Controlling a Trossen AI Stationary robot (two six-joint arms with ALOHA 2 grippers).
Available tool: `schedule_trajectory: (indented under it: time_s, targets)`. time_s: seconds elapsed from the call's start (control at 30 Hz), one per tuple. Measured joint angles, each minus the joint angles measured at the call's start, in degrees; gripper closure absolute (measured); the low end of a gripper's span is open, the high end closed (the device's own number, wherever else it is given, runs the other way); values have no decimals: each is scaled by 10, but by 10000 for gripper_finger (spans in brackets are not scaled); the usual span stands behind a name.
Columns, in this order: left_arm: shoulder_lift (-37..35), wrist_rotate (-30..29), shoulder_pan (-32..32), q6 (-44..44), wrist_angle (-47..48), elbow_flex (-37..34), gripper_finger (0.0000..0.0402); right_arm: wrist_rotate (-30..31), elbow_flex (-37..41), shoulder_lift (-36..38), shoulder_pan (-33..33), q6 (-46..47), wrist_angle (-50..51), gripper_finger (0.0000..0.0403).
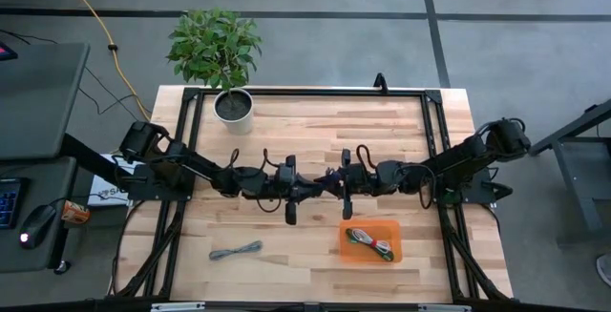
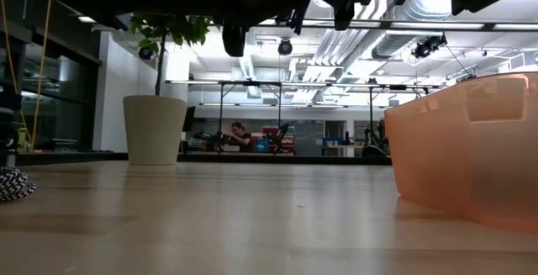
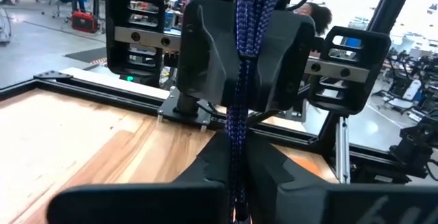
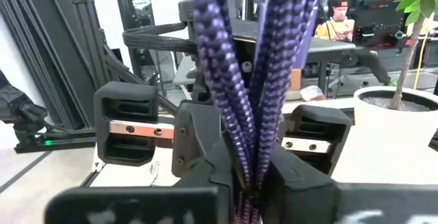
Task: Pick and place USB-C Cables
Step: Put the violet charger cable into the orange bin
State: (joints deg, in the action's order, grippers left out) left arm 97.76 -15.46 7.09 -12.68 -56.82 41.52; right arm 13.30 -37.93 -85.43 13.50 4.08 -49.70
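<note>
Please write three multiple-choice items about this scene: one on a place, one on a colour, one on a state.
1. Where does the grey cable lie?
A. in the orange tray
B. on the bare table
C. in the plant pot

2. Which colour is the cable held between the two arms?
A. dark blue
B. red
C. white

3. How is the left pincer?
A. wide open, empty
B. out of view
C. shut on the dark blue cable

Answers:
1 B: the grey cable rests on the table, apart from the orange tray.
2 A: the dark blue cable is blue-violet braid.
3 C: the left pincer grips it, as does the right pincer.
</note>
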Motion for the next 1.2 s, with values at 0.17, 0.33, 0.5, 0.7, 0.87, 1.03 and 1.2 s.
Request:
schedule_trajectory:
  time_s: [0.17,0.33,0.5,0.7,0.87,1.03,1.2]
  targets:
    - [-2,0,0,14,1,0,350,1,0,10,0,0,25,392]
    - [-23,3,0,29,28,-1,289,4,0,37,2,3,73,390]
    - [-97,-5,2,33,161,-6,223,65,0,99,25,0,189,393]
    - [-224,-20,16,35,285,-33,184,121,25,192,74,11,338,394]
    - [-305,-60,37,61,217,-116,184,173,111,288,117,26,324,395]
    - [-353,-66,38,64,193,-164,185,196,175,370,140,35,296,395]
    - [-361,-69,38,64,193,-172,185,200,191,391,145,31,277,395]
